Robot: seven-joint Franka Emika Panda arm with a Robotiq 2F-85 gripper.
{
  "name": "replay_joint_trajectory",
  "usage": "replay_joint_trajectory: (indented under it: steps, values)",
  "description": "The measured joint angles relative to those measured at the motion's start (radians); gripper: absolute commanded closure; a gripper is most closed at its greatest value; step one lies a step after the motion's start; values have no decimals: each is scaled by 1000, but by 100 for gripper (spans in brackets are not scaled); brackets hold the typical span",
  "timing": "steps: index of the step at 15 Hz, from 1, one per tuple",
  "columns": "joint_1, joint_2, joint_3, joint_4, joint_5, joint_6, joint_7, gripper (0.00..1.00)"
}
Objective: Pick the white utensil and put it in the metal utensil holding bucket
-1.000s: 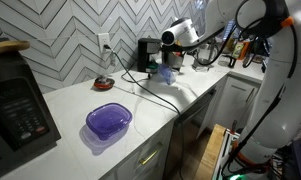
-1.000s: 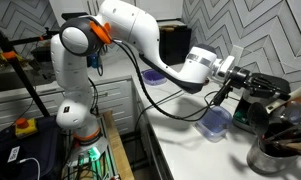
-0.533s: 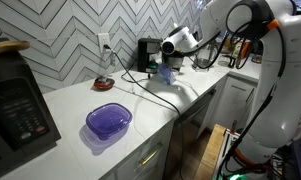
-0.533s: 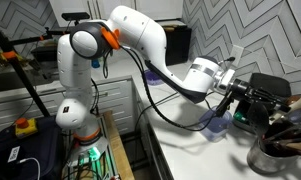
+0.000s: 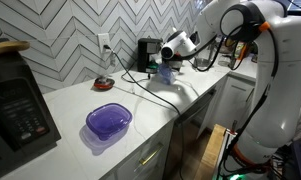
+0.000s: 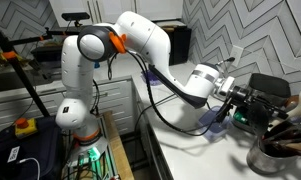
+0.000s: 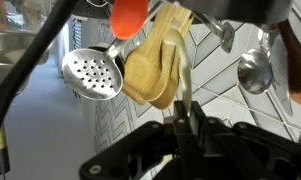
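The task looks mostly done: the gripper (image 7: 182, 126) appears closed on a thin pale handle, most likely the white utensil (image 7: 184, 92), which rises from between its fingers in the wrist view. The pick therefore seems made, and the drop is not yet done. In an exterior view the gripper (image 6: 233, 93) hangs above the counter, right over the bucket (image 6: 275, 158) and higher than its rim. What seems left is to let the utensil go into the bucket. Only the wrist view shows the grip, along with a slotted spoon (image 7: 93, 75), wooden spoons (image 7: 155, 70) and a ladle (image 7: 254, 72) crowded ahead; no bucket rim can be made out there. The bucket shows clearly in just one exterior view. The opposite camera shows the gripper (image 5: 167, 62) beyond a purple bowl (image 5: 109, 121), with the bucket partly in sight under it.
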State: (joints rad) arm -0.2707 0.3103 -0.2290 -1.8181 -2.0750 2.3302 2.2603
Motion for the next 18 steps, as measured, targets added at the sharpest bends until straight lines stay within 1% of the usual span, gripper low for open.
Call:
replay_joint_trajectory:
  steps: [4,7,8,9,11,14,18]
  values:
    - [-1,12,11,2,-77,0,28,98]
    - [-8,39,12,7,-92,0,43,98]
    - [-13,47,13,11,-92,0,47,88]
    - [-18,53,13,14,-92,0,51,65]
    - [-28,60,14,18,-91,0,56,62]
    - [-40,57,17,29,-87,21,56,40]
    - [-42,6,35,34,-95,108,65,9]
